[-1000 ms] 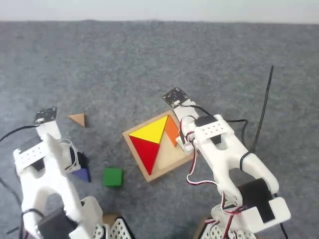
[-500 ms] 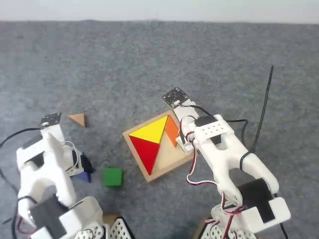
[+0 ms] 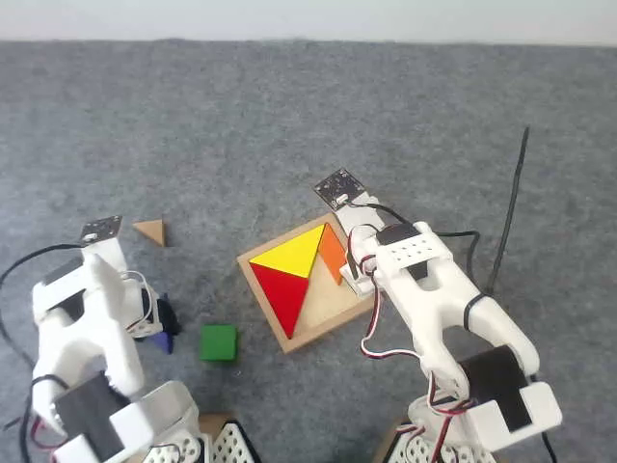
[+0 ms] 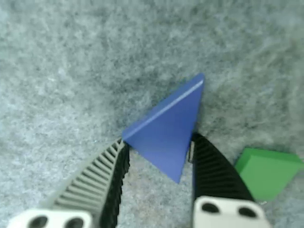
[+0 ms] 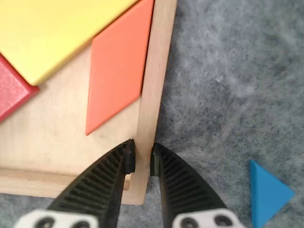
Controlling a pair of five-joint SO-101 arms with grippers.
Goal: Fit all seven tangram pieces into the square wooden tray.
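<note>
The square wooden tray (image 3: 323, 311) holds a yellow triangle (image 3: 289, 255), a red triangle (image 3: 282, 291) and an orange parallelogram (image 3: 333, 253). My right gripper (image 5: 141, 159) is shut on the tray's side wall (image 5: 153, 95), next to the orange parallelogram (image 5: 118, 71). My left gripper (image 4: 158, 145) is closing on a dark blue triangle (image 4: 166, 126), one finger on each side. In the high view this gripper (image 3: 162, 323) is left of the green square (image 3: 218, 342). A tan triangle (image 3: 149, 230) lies farther back. A light blue triangle (image 5: 268, 194) lies on the felt beside the tray.
Grey felt covers the whole table. A thin black rod (image 3: 511, 207) stands to the right of the right arm. The green square (image 4: 266, 171) sits close beside the left gripper's finger. Open felt stretches behind the tray.
The left arm has shifted a little toward the tray and settled over the dark blue triangle. The right arm and the tray have not moved.
</note>
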